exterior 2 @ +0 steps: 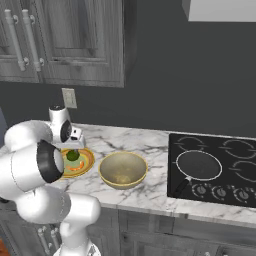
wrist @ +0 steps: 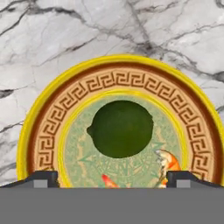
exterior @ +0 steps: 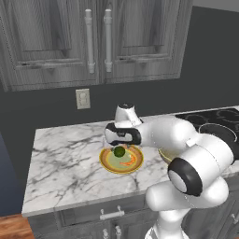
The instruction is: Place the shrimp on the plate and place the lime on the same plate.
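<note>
White marble counter [exterior: 65, 158] with grey veining carries every item shown, set against a dark wall under grey cabinets [exterior: 93, 42].

Nearest the base, the plate [exterior: 108, 164] lies flat on the counter, its yellow and brown banded rim enclosing a pale green centre. In the hand view the plate [wrist: 48, 127] spans most of the frame, with the lime [wrist: 121, 128] resting at its centre. The shrimp [wrist: 169, 162] lies on the plate at about 5 o'clock from the lime, just beside it; whether the two touch is hard to tell, as the lower part of the shrimp is cut off at the frame edge. In the left base view the lime [exterior: 119, 151] sits at the plate's 12 o'clock side and the shrimp [exterior: 128, 162] curves close beside it toward 4 o'clock.

Directly above the plate hangs the gripper [wrist: 112, 178], its fingers [wrist: 41, 178] spread wide and released, one on each side of the lime and holding nothing. The lime [exterior 2: 73, 155] appears free beneath the hand in the right base view as well.

At 3 o'clock from the plate [exterior 2: 86, 161] stands a deeper tan bowl [exterior 2: 123, 170], near but apart. Farther toward 3 o'clock, a black stove [exterior 2: 235, 170] bears a round dark pan [exterior 2: 199, 166].
</note>
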